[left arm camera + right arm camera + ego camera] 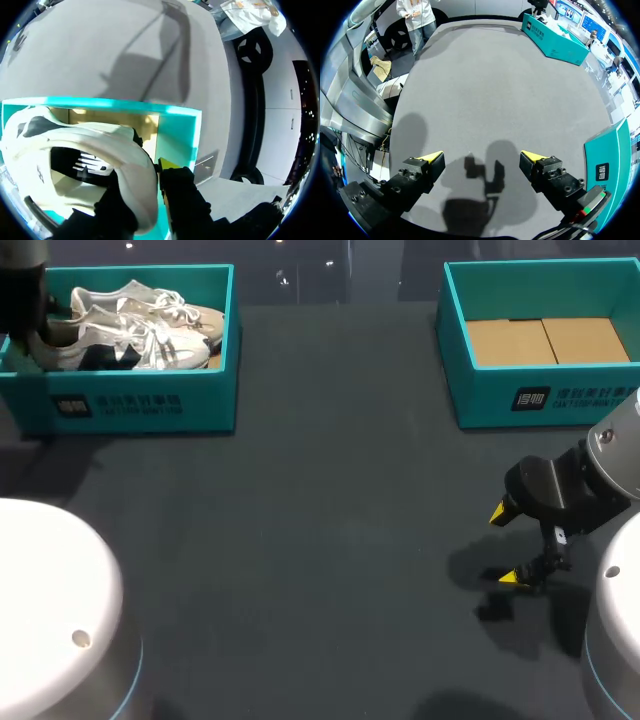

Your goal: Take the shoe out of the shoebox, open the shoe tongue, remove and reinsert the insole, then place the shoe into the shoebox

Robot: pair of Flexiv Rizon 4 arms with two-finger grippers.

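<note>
Teal left shoebox holds a pair of white shoes. Left gripper is down inside it, pinching the collar of one shoe, with one finger inside the opening and the other outside, on the box-wall side. That shoe sits in the box; brown cardboard floor shows ahead of the fingers. Right gripper hangs low over the dark table, fingers spread wide. Right shoebox is near, off to one finger's side, with brown cardboard lining its floor.
</note>
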